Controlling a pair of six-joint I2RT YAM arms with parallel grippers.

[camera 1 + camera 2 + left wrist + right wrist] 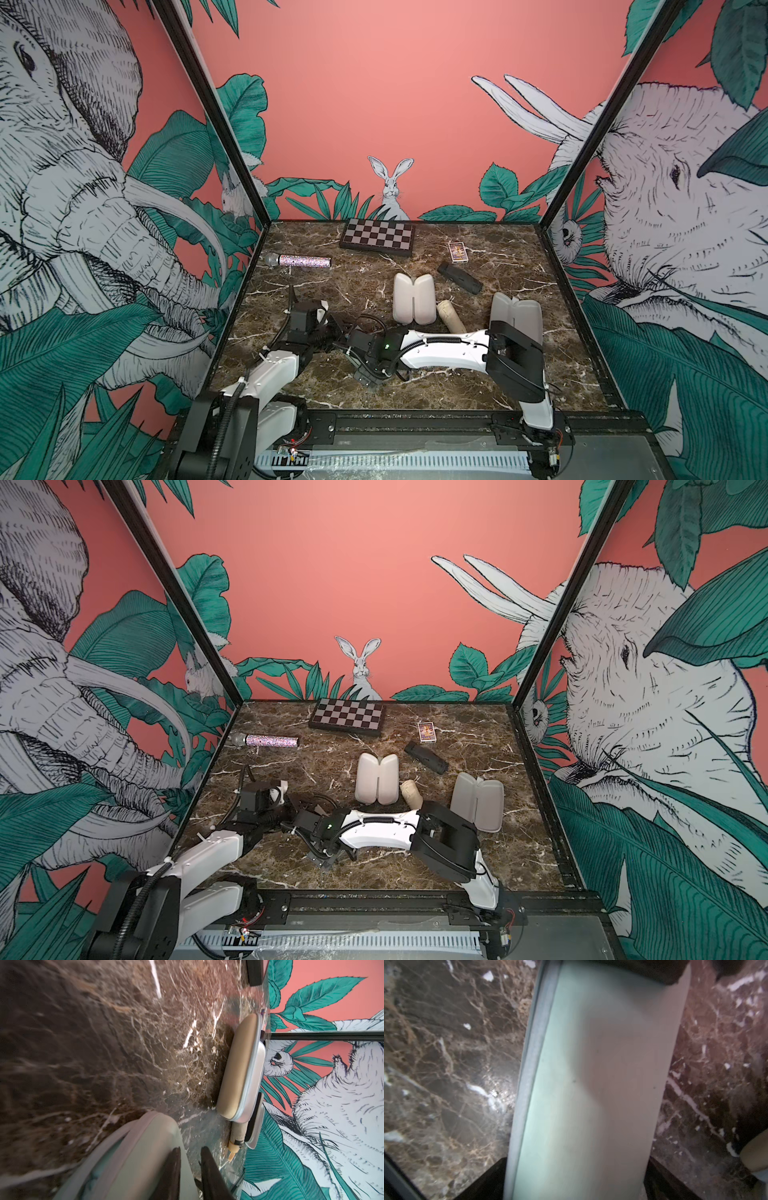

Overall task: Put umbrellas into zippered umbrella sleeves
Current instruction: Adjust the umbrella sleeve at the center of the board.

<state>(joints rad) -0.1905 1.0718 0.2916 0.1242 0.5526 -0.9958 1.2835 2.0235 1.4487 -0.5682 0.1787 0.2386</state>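
Fingers (209, 1174) of the left gripper (191, 1148) are standing narrow. One is lying over the shell of the mint sleeve (145, 1157) and the other just past its rim, so they seem to be pinching that rim. The right gripper (577, 1157) is straddling the same sleeve, its fingers (488, 1184) spread wide at the two long edges. Whether the pads are touching, I cannot tell. Greenish fabric (91, 1178) is showing in the slit between the halves, likely the mint umbrella already lying inside.

The sleeve is probably behaving as a light, half-stiff clamshell with a smooth shell, wanting to spring apart and slide under a flat pinch. Squeezing across both halves at mid-length, while the rim is being held, looks the safest hold.

Beyond the left fingertips the cream sleeve (413, 299) is lying open, lining up. Just past it the cream umbrella (451, 316) is resting between that sleeve and the open black sleeve (478, 804). It is looking soft and light, best taken around its middle. Farther out the black umbrella (459, 278) is lying alone. Farthest from the fingers are sitting a microphone (299, 261), a chessboard (378, 235) and a card box (457, 252).
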